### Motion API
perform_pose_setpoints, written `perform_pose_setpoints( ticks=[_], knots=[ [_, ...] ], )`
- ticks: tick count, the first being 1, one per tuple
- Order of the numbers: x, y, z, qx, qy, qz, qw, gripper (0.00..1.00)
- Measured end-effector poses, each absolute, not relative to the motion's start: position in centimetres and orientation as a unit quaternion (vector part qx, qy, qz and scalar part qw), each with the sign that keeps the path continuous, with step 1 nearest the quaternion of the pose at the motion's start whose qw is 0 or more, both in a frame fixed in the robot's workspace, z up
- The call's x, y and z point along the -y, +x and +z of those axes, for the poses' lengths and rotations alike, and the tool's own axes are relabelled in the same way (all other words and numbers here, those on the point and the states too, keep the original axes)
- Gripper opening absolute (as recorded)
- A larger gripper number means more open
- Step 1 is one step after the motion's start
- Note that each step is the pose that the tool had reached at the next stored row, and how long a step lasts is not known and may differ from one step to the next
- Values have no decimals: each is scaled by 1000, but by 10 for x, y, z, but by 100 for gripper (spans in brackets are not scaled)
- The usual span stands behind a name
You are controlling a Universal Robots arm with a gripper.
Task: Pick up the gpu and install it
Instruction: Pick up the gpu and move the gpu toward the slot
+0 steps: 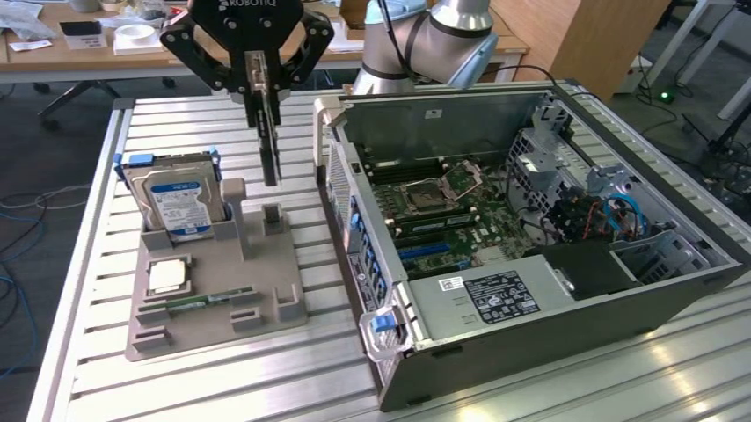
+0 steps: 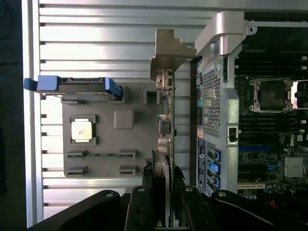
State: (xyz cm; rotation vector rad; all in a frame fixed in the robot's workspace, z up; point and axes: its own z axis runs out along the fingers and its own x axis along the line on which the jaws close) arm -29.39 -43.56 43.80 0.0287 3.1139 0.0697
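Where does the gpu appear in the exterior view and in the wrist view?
Exterior view: gpu hangs edge-on from the gripper, above the grey holder.
Wrist view: gpu seen edge-on, over the holder's side nearest the computer case.
Shared landmark: the hard drive standing in the holder.

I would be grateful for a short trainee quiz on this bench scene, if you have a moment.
1. True or false: the gripper holds the gpu.
2. What stands upright in the grey tray? A) hard drive B) fan C) keyboard
3. In the exterior view, on which side of the grey tray does the open computer case lie?
Key: 1 true; 2 A; 3 the exterior view's right.
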Motion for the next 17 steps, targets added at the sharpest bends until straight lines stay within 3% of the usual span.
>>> perform_pose_setpoints(
  ticks=[17],
  knots=[
    [435, -278, 438, -1000, 9, 22, 13, 26]
  ],
)
